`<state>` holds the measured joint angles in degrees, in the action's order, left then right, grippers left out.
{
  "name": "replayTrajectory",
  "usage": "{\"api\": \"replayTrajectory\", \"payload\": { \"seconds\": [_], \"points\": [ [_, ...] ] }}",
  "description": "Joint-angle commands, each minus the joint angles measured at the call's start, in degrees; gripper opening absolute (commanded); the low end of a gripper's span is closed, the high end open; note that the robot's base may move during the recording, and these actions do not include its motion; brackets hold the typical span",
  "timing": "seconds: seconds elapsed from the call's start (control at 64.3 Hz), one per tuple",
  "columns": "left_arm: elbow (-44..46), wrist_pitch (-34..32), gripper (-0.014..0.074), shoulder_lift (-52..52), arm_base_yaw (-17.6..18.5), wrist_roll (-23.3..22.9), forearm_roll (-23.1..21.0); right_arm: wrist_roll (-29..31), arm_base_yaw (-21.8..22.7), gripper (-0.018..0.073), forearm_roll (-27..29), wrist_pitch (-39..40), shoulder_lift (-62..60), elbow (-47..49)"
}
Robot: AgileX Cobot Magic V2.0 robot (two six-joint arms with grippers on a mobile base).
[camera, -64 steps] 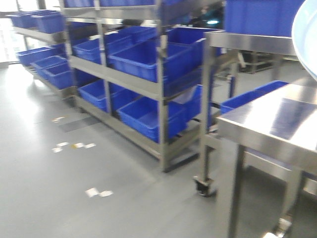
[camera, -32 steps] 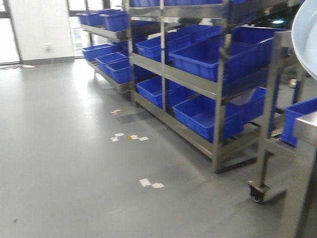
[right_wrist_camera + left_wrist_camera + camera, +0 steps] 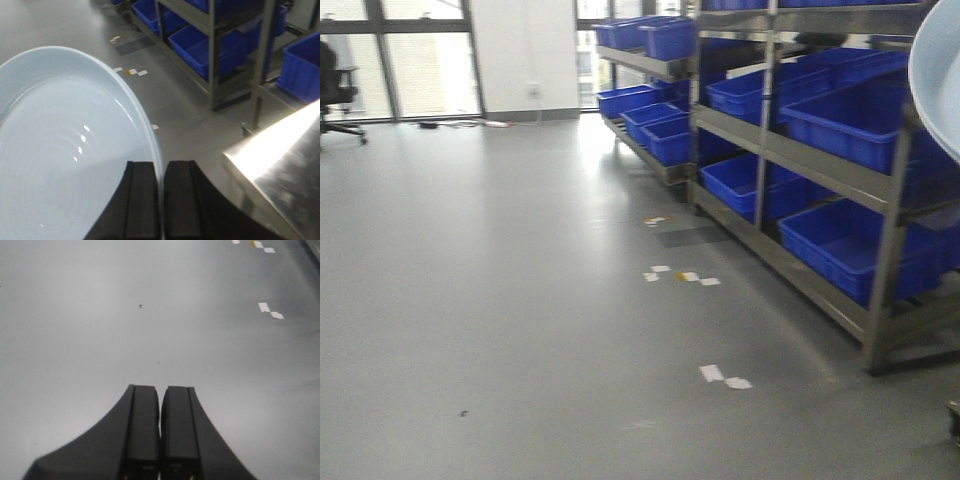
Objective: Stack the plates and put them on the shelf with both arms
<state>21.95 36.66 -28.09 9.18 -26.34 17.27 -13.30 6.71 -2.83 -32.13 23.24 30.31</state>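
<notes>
Right pincer (image 3: 161,167): closed on the rim of the plate (image 3: 60,150); I see the thin rim passing between its two black fingers (image 3: 142,200).
Plate, where: off every surface, in the air over the grey floor (image 3: 55,22). In my front view only its curved edge (image 3: 938,80) shows, at the top right.
Plate, facing: it is round, so it has no long axis. Its hollow, ringed face is turned toward the right wrist camera, and it sits tilted; how steeply I cannot tell.
Plate against pincer: the bulk spreads to the left of the fingers and away from them; the clamped part is its near right rim.
Count: I see one plate; whether a second lies behind it I cannot tell.
Left pincer (image 3: 160,390): fingers pressed together, holding nothing, above bare floor.
Worktop (image 3: 280,160): steel, its corner showing low to the right of the right pincer.
Rack (image 3: 892,250): steel shelves carrying blue bins (image 3: 840,110), along the right.
Floor: white paper scraps (image 3: 720,376) lie in front of the rack.
</notes>
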Motion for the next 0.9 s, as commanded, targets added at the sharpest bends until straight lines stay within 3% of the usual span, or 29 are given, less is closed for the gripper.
{"api": "replayTrajectory", "payload": {
  "seconds": [0.0, 0.887],
  "points": [
    [1.6, -3.3, 0.0097, -0.1, -0.1, -0.5, 0.6, 0.1, 0.2, 0.0051, -0.2, 5.5, 0.1, 1.7],
    [1.6, -3.3, 0.0097, -0.1, -0.1, -0.5, 0.6, 0.1, 0.2, 0.0051, -0.2, 5.5, 0.1, 1.7]
  ]
}}
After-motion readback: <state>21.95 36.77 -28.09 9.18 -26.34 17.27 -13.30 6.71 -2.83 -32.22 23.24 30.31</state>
